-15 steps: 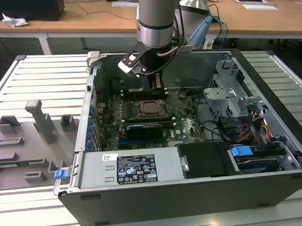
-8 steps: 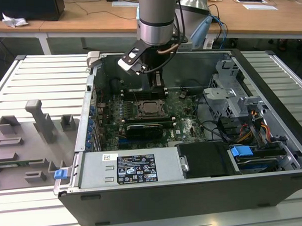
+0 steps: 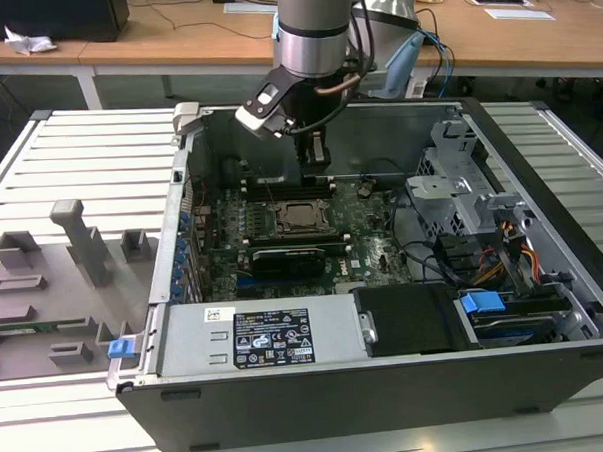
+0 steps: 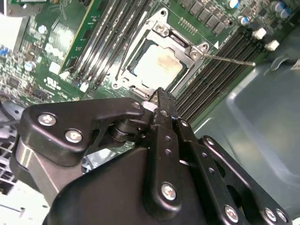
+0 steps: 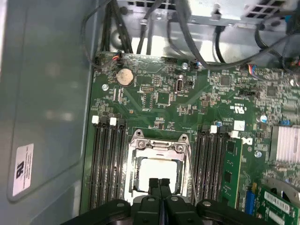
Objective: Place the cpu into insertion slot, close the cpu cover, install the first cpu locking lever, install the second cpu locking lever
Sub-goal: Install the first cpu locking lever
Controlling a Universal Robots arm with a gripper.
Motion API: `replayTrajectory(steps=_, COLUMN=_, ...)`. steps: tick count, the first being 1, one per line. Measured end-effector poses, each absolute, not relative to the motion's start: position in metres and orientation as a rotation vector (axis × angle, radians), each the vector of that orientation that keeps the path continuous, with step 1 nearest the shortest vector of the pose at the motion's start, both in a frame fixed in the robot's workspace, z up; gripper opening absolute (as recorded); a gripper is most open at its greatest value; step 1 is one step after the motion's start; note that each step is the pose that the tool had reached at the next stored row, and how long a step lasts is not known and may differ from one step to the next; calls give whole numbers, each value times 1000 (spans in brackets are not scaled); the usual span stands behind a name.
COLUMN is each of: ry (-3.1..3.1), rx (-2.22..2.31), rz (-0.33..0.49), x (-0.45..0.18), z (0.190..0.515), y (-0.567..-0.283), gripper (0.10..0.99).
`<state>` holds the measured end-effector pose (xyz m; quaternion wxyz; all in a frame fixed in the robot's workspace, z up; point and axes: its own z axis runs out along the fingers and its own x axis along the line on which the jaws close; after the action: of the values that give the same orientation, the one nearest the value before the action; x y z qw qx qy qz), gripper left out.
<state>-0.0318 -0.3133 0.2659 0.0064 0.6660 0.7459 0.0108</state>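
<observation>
– Three views, one at a time. Exterior?
– I saw the gripper (image 3: 316, 157) hanging inside the open computer case (image 3: 540, 176), low over the green motherboard (image 3: 372, 238). It was just past the insertion slot (image 3: 281, 220), on the slot's far side in that view. The cpu (image 3: 303, 217) sat in the slot. Fingers looked pressed together, nothing in them.
– Second wrist view?
– Fingers (image 4: 164, 108) were closed flat against each other, empty, tips near the socket's edge. The cpu cover (image 4: 140, 40) lay down flat around the cpu, whose pale top showed through the opening. One thin lever rod (image 4: 229, 59) stuck out from a socket corner across the memory slots (image 4: 211, 79).
– First wrist view?
– Same story. Fingertips (image 5: 154, 183) were shut tight, over the cpu's near edge. I couldn't tell whether they touched it. The cover frame ringed the cpu. A wire lever (image 5: 191, 173) ran along one side of the socket, beside the memory slots.
</observation>
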Motion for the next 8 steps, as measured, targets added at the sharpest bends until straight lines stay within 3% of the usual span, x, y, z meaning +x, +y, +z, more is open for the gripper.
replayTrajectory(steps=8, ry=2555, rx=1810, rz=33, x=-32, z=265, y=-313, gripper=106)
